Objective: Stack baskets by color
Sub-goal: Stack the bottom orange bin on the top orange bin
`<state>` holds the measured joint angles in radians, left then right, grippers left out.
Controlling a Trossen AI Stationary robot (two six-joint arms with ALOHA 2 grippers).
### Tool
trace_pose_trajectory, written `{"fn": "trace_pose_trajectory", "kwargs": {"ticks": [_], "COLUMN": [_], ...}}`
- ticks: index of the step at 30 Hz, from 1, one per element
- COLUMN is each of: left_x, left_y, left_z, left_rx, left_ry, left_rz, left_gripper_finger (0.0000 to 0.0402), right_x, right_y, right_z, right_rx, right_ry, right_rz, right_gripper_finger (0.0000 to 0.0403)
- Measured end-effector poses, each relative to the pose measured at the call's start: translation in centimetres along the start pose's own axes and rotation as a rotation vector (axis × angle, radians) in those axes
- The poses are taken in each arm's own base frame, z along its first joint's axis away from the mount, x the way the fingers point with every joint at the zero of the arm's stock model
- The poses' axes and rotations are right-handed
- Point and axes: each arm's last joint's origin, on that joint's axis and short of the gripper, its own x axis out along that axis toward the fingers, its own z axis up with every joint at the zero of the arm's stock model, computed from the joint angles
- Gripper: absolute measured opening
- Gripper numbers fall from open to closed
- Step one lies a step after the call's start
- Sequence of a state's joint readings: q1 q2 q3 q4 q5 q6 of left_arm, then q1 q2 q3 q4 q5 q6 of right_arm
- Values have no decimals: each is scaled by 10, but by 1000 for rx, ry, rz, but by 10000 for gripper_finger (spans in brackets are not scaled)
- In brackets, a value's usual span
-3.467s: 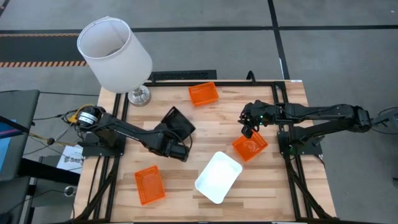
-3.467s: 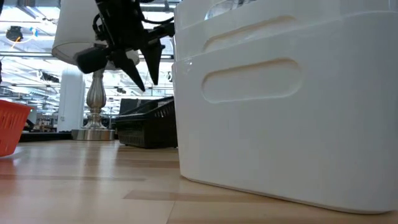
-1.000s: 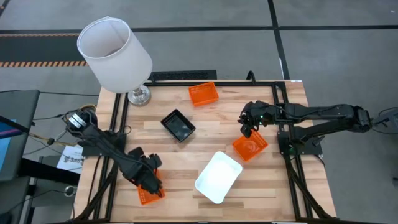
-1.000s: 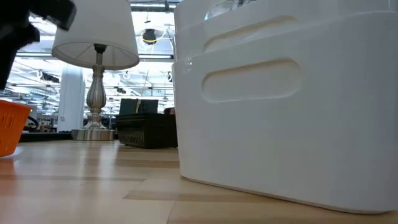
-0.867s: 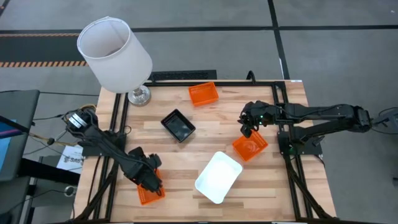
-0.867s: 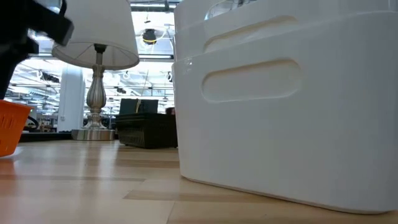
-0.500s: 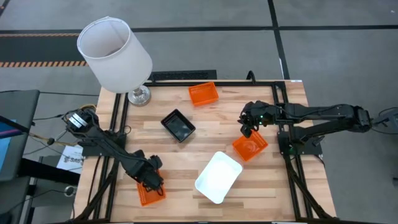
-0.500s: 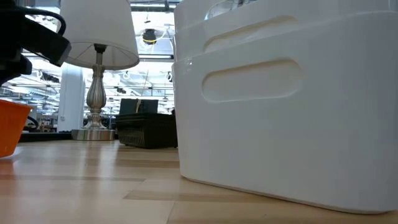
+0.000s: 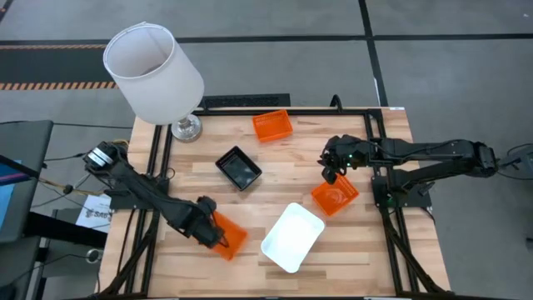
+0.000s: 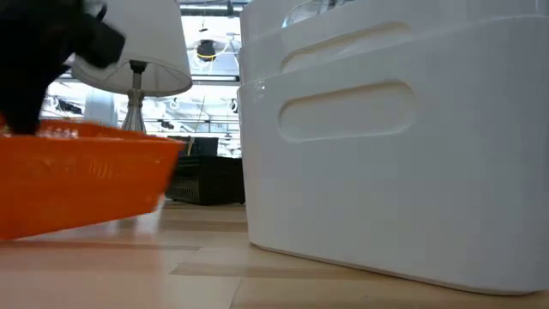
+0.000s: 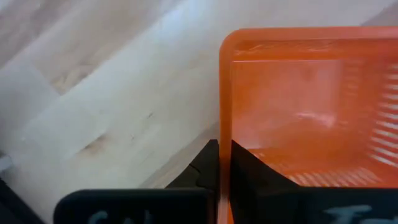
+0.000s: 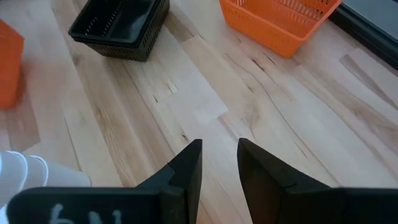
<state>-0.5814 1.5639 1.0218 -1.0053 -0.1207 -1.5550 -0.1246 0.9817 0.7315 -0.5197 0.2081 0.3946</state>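
Grey floor [image 9: 433, 58] w/ dark seams; white-shaded lamp [image 9: 154, 73] at wood table [image 9: 291, 167] corner.

The left wrist view looks past the left gripper [image 11: 219, 163] onto an orange basket [image 11: 311, 106] and the pale wooden desk [image 11: 106, 81]. The two dark fingers [image 11: 202, 165] are pressed together on the basket's near wall, one on the outside and one on the inside, so the thin orange rim runs straight up between them. The basket fills one side of the view, its square rim outlined in bright orange, its floor smooth, and its far wall cut with fine horizontal slots. Beside it the desk shows light planks with faint grain and a few darker flecks.
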Motion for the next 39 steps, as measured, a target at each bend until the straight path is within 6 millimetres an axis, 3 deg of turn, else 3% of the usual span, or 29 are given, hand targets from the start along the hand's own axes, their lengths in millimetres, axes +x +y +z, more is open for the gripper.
{"fn": "trace_pose_trajectory", "kwargs": {"ticks": [5, 9, 14, 28, 33, 39], "left_x": [-42, -73, -91, -80, -62, -26], "left_y": [4, 21, 43, 47, 52, 59], "left_z": [14, 31, 64, 191, 238, 284], "left_rx": [-159, -319, -534, -700, -728, -770], "left_ry": [-112, -345, -631, -904, -895, -860], "left_rz": [-123, -213, -268, -291, -352, -408], "left_gripper_finger": [0, 0, 0, 0, 0, 0], "right_x": [0, 0, 0, 0, 0, 0], "right_y": [1, 1, 1, 1, 2, 2], "right_z": [2, 3, 3, 4, 4, 4], "right_rx": [2, 6, 6, 5, 6, 4], "right_ry": [-16, -35, -35, -40, -42, -40], "right_rz": [6, 14, 14, 16, 17, 16], "right_gripper_finger": [124, 124, 124, 124, 124, 124]}}
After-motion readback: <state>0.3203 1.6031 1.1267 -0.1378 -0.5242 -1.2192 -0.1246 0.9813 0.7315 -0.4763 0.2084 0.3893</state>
